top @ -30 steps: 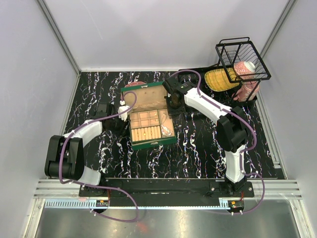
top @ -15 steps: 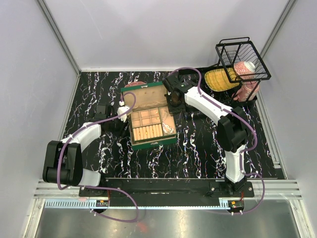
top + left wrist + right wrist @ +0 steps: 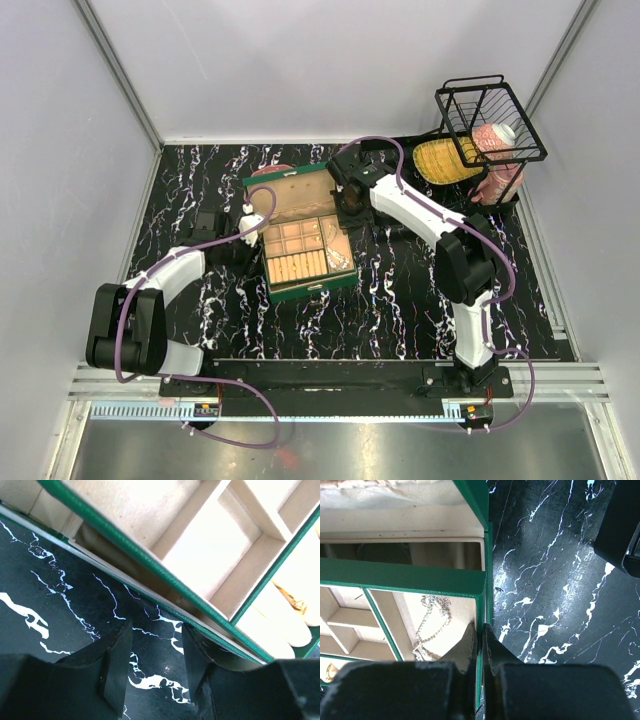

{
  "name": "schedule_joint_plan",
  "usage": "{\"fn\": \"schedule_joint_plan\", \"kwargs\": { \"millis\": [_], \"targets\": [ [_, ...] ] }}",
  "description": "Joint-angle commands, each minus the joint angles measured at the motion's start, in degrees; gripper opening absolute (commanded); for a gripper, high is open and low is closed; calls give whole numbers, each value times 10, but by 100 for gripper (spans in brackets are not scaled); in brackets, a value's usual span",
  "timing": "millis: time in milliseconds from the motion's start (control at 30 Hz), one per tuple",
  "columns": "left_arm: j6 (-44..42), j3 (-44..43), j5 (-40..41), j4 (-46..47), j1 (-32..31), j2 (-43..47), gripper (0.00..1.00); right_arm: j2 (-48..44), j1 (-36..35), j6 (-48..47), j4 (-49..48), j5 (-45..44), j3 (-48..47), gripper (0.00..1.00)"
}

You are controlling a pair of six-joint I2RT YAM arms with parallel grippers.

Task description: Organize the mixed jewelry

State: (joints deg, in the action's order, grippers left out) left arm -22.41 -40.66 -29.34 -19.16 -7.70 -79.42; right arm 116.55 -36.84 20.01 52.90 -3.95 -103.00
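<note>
Right gripper (image 3: 480, 639): pinched tight on the thin right wall of the green box (image 3: 405, 577). One finger is inside the box and one is outside.
Left gripper (image 3: 156, 633): its two fingers are spread apart with nothing between them. It sits low over the table (image 3: 400, 300), just beside the left side of the green box.
Silver chain (image 3: 426, 628): lies in a loose heap in the tan part of the box just inside the wall that the right gripper holds. It is near the inside finger.
Gold ring (image 3: 331, 670): sits on the cream rolls further left in the box. It is at the bottom corner of the right wrist view and is only partly seen.
Gold piece (image 3: 295, 602): rests on the cream rolls inside the box.
Green box: lies between the two grippers with its lid open and standing up at the back. It has tan squares and a row of cream rolls inside.
Table: black with white streaks, and the box rests on it.
Wire basket (image 3: 490, 118): black and tipped to one side, at the far right corner, well apart from the box.
</note>
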Motion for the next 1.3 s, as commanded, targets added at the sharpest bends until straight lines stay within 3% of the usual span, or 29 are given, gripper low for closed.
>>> {"fn": "schedule_joint_plan", "kwargs": {
  "millis": [0,700,1267],
  "targets": [
    [8,3,-37,36,-11,15,47,3,-16,-3,-13,13,-30,0],
    [6,21,-20,47,-3,77,48,34,-16,-60,6,32,-58,0],
    [7,19,-15,45,27,122,49,22,-17,-76,-1,38,-18,0]
  ]
}}
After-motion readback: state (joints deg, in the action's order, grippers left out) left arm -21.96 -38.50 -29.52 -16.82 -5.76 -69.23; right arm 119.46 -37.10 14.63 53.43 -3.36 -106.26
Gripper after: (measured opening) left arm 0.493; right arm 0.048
